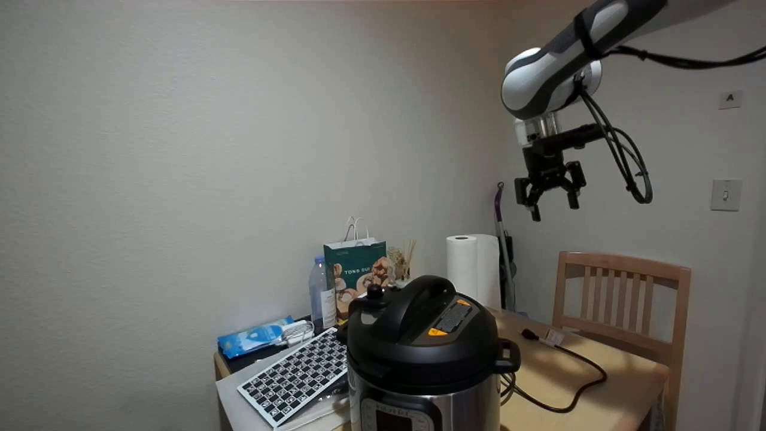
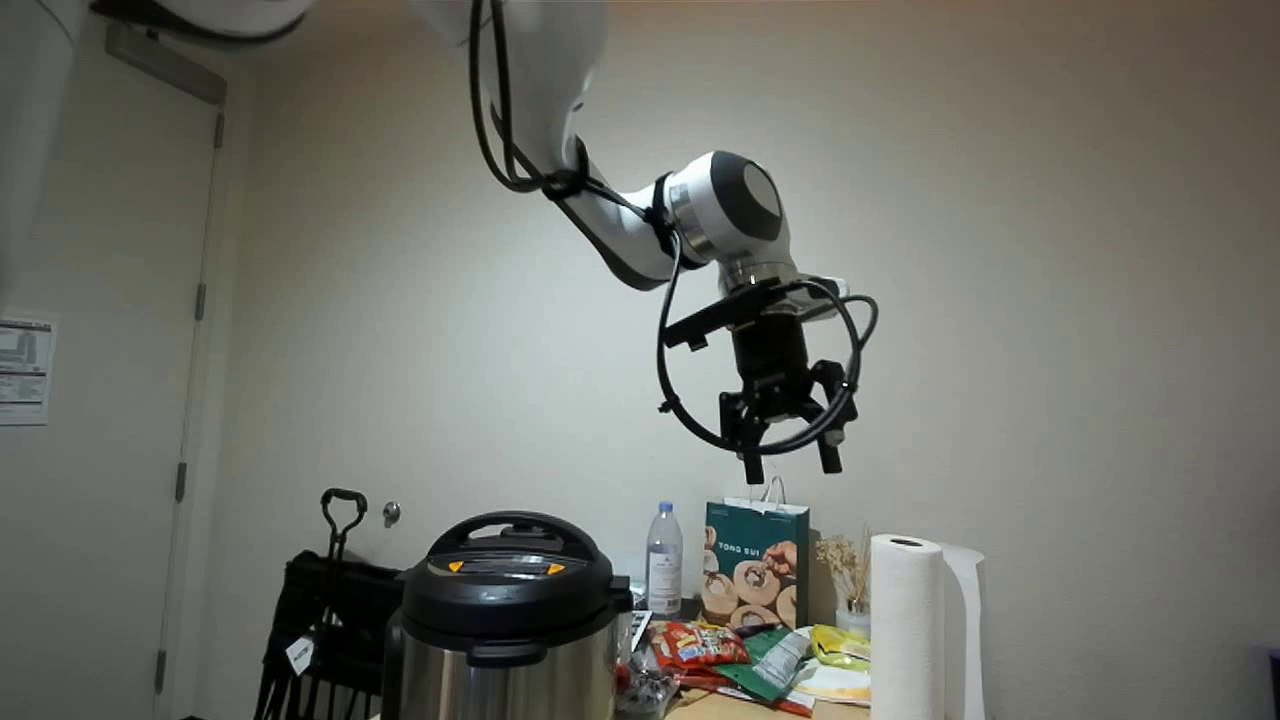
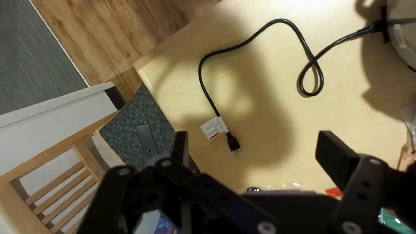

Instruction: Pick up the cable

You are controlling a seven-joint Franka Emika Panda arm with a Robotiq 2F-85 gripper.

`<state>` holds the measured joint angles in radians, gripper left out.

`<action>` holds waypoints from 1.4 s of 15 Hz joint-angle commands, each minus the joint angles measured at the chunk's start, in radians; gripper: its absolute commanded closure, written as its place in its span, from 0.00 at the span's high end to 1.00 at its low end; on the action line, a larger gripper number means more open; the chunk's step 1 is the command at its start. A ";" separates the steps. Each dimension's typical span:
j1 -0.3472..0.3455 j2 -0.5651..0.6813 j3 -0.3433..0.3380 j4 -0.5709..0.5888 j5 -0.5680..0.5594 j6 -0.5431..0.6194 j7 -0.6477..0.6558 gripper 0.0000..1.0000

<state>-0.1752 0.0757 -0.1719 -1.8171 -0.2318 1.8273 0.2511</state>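
Observation:
The black cable [image 3: 227, 49] lies on the light wooden table in the wrist view. It makes one small loop and runs to the pressure cooker's base at the right edge. Its dark plug [image 3: 232, 142] has a white tag [image 3: 212, 128] beside it and metal prongs at the tip. An exterior view also shows the cable [image 1: 579, 356], lying right of the cooker; part of it is hidden behind the cooker. My gripper [image 1: 555, 208] hangs high above the table, pointing down. In the wrist view the gripper [image 3: 252, 143] stands wide open, nothing between its fingers, the plug far below nearer the left finger.
The tall pressure cooker [image 1: 425, 359] stands on the table. Paper towels [image 1: 473, 266], a green bag [image 2: 755, 560], a bottle [image 2: 664, 560] and snack packets [image 2: 700, 645] are also there. A wooden chair [image 1: 625, 299] adjoins the table edge. A checkered board [image 1: 299, 374] lies left of the cooker.

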 commanded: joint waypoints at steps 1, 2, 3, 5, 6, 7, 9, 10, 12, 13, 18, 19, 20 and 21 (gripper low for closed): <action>-0.028 0.146 -0.036 0.124 0.006 -0.038 -0.035 1.00; -0.013 0.077 -0.029 0.048 0.001 -0.003 -0.025 1.00; -0.018 0.109 -0.037 0.071 0.001 -0.003 -0.025 1.00; -0.022 0.148 -0.044 0.102 0.001 -0.004 -0.025 1.00; -0.021 0.153 -0.043 0.109 0.001 -0.006 -0.025 1.00; -0.020 0.153 -0.043 0.113 0.001 -0.010 -0.025 1.00; -0.019 0.153 -0.043 0.119 0.001 -0.015 -0.025 1.00; -0.023 0.188 -0.044 0.142 -0.010 -0.008 -0.050 1.00; -0.038 0.276 -0.050 0.207 -0.007 -0.029 -0.083 1.00; -0.043 0.320 -0.055 0.241 -0.003 -0.049 -0.087 1.00; -0.113 0.574 -0.080 0.457 0.010 -0.135 -0.175 1.00; -0.127 0.619 -0.083 0.508 0.015 -0.161 -0.174 1.00; -0.135 0.653 -0.091 0.551 0.024 -0.192 -0.141 1.00; -0.114 0.578 -0.084 0.435 0.004 -0.119 -0.131 1.00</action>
<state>-0.2893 0.6519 -0.2547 -1.3873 -0.2292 1.7114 0.1225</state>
